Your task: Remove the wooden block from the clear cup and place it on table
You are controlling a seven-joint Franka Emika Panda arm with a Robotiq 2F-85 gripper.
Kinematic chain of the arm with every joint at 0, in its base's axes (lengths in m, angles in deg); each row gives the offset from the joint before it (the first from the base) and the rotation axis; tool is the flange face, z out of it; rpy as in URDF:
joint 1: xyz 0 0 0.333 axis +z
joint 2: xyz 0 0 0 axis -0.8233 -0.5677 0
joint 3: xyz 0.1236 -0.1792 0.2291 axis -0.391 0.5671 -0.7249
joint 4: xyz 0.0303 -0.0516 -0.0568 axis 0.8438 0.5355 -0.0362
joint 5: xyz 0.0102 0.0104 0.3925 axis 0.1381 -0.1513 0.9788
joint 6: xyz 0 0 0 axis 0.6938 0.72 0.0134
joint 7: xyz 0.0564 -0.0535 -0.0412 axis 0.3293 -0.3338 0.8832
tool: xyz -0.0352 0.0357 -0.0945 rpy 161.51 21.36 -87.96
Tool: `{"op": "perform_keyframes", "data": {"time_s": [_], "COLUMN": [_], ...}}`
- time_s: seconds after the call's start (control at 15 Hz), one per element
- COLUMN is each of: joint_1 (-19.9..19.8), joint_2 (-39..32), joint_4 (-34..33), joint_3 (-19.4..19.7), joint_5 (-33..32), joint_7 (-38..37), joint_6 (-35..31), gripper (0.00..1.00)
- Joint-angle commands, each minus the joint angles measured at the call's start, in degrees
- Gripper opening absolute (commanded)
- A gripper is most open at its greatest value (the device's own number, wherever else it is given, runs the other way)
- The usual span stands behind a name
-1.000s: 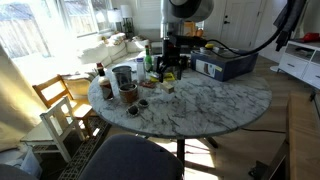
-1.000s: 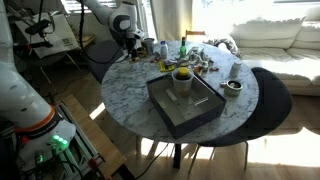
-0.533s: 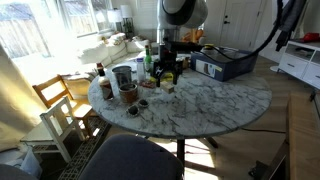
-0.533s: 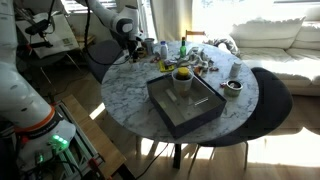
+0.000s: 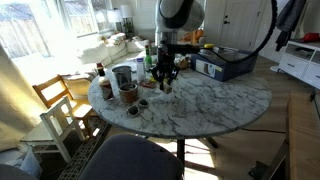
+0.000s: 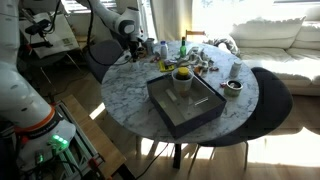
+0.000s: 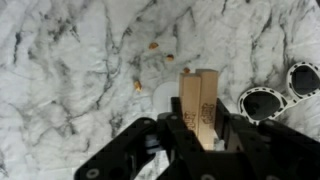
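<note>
The wrist view shows my gripper (image 7: pixel 200 120) shut on the wooden block (image 7: pixel 198 92), a light-brown piece with a seam down its middle, upright between the black fingers. Below it lies the marble table (image 7: pixel 70 70). In both exterior views the gripper (image 5: pixel 165 80) (image 6: pixel 137 46) hangs low over the table's (image 5: pixel 215 100) cluttered side, among bottles and cups. The block can just be made out in the first. I cannot pick out the clear cup for certain.
Two round dark, white-rimmed things (image 7: pixel 263 101) lie right of the gripper, with small brown crumbs (image 7: pixel 153 45) ahead. A metal cup (image 5: pixel 122 76), a brown cup (image 5: pixel 129 94) and a black box (image 6: pixel 190 108) stand on the table. A wooden chair (image 5: pixel 58 105) stands beside it.
The jaws have gone from open to shut on the wooden block. The arm has shifted slightly sideways over the table's cluttered side.
</note>
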Motion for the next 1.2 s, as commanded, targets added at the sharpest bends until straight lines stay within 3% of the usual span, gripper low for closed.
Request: {"op": "perform_keyframes", "data": {"time_s": [0.0,0.2,0.53,1.13], "joint_1": [1.3,1.9,3.5,-2.4], "joint_2": [0.4,3.3,10.7,22.6], "joint_4": [-0.6,1.2,6.7,18.8], "joint_3": [0.8,1.0,4.7,10.2], "joint_5": [2.7,3.5,0.0,0.6], "joint_7": [-1.7,-3.9,-13.5,-24.9], "joint_6": [3.2,5.1,8.1,6.5], "gripper": [0.08,0.08,0.08,0.08]}}
